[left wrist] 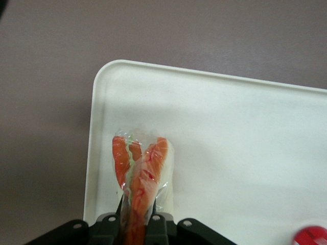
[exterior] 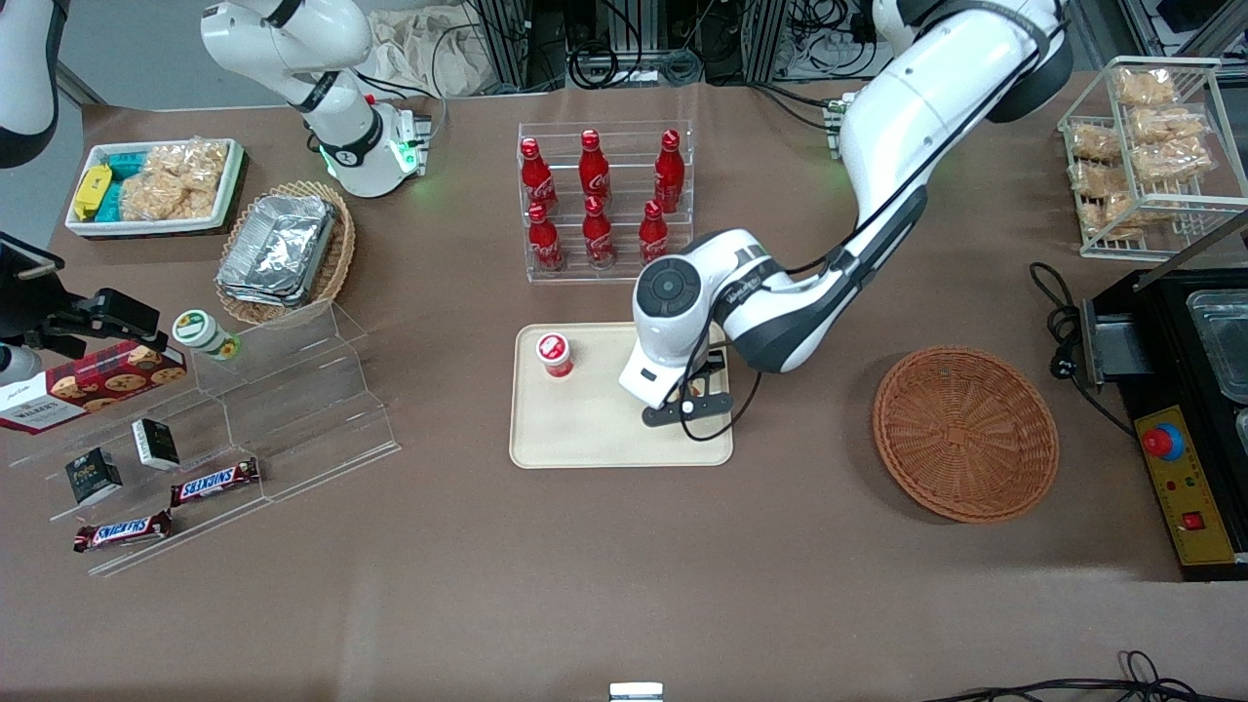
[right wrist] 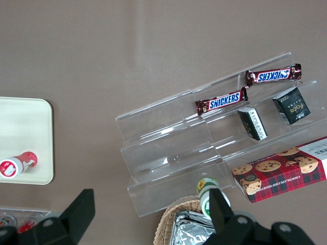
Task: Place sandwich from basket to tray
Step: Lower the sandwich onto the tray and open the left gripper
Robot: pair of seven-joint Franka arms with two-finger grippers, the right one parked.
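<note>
A white robot arm reaches over a brown table and holds its black two-finger gripper low above a flat cream-beige rectangular plastic tray with rounded corners. In the wrist view the gripper is clamped on a wedge sandwich in clear wrap, its orange-red filling edge showing between pale bread; the sandwich sits over the tray near one rounded corner, and whether it touches the tray's surface cannot be told. In the front view the arm hides the sandwich. A small red-and-white capped cup lies on the tray toward the parked arm's end, apart from the gripper. A round shallow reddish-brown woven wicker basket sits well apart from the tray, toward the working arm's end of the table, with nothing visible in it. A clear acrylic rack holding six red cola bottles stands farther from the front camera than the tray.
</note>
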